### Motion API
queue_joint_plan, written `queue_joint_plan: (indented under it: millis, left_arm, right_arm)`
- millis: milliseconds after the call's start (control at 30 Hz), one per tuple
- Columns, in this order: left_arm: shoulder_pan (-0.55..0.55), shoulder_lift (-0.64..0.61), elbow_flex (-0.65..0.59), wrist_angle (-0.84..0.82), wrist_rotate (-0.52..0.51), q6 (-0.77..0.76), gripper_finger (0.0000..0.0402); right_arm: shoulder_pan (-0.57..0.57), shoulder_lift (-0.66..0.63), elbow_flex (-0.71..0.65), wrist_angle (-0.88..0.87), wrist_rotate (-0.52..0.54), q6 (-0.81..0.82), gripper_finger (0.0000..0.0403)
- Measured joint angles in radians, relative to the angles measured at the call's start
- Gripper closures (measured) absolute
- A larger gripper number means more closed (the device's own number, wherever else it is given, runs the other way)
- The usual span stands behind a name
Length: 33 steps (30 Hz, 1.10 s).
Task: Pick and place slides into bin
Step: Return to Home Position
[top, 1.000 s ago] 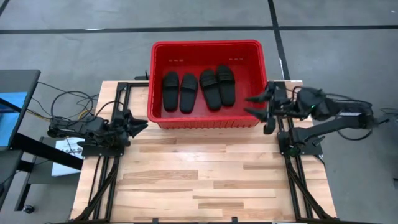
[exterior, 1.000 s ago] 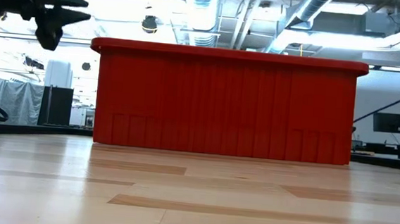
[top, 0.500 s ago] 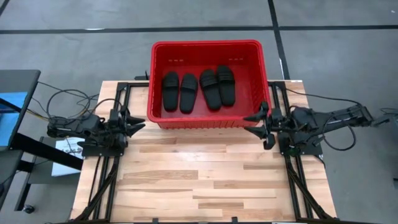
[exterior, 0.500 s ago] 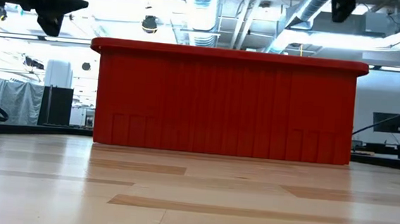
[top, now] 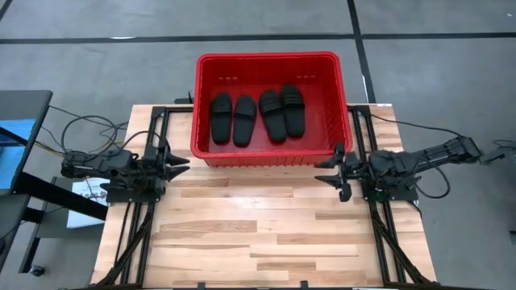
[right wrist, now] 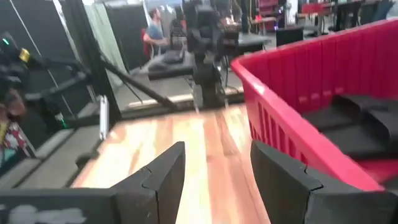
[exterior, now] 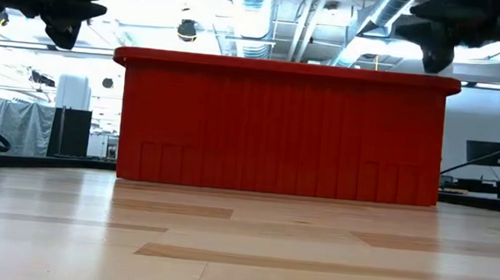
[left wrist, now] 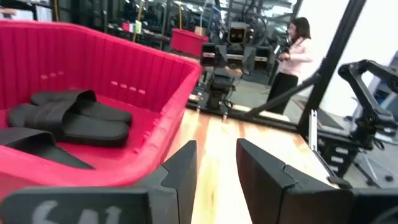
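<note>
Several black slides lie side by side on the floor of the red bin, which stands at the table's far middle. They also show in the left wrist view and the right wrist view. My left gripper is open and empty, near the bin's near left corner. My right gripper is open and empty, near the bin's near right corner. In the low view the bin's near wall hides the slides.
The wooden table top stretches in front of the bin. Black arm frames run along the table's left edge and right edge. People show in the room beyond, one in the left wrist view and one in the right wrist view.
My right gripper has drawn back from the bin's right wall toward the table's near edge and has come down beside the bin's near right corner, staying open. My left gripper has shifted slightly toward the near edge. The slides have stayed in the bin.
</note>
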Motion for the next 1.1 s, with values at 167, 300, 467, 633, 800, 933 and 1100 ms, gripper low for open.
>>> queue_joint_plan:
  millis: [167,300,467,633,800,933,1100]
  left_arm:
    - [-0.003,0.0,0.0,-0.027,0.051,-0.004,0.0299]
    - [-0.022,0.0,-0.001,-0.029,0.082,-0.01,0.0299]
    - [-0.06,0.0,-0.001,-0.056,0.087,-0.027,0.0299]
    - [-0.114,0.0,-0.001,-0.059,0.07,-0.06,0.0299]
    - [-0.179,0.003,-0.003,-0.021,-0.024,-0.066,0.0299]
    - [-0.229,0.003,-0.003,0.096,-0.026,0.01,0.0299]
    - [-0.29,0.01,-0.003,0.131,-0.02,0.05,0.0299]
  right_arm:
    - [-0.003,0.0,-0.028,0.007,0.0,-0.014,0.0228]
    - [-0.003,0.011,-0.039,0.023,0.003,-0.032,0.0228]
    - [-0.002,0.01,-0.083,0.111,0.005,-0.053,0.0228]
    - [0.015,0.01,-0.09,0.124,0.007,-0.053,0.0228]
    - [0.071,0.014,-0.096,0.153,0.004,-0.092,0.0228]
    - [0.11,0.015,-0.092,0.244,-0.008,-0.187,0.0228]
    - [0.163,0.002,-0.055,0.183,-0.003,-0.21,0.0228]
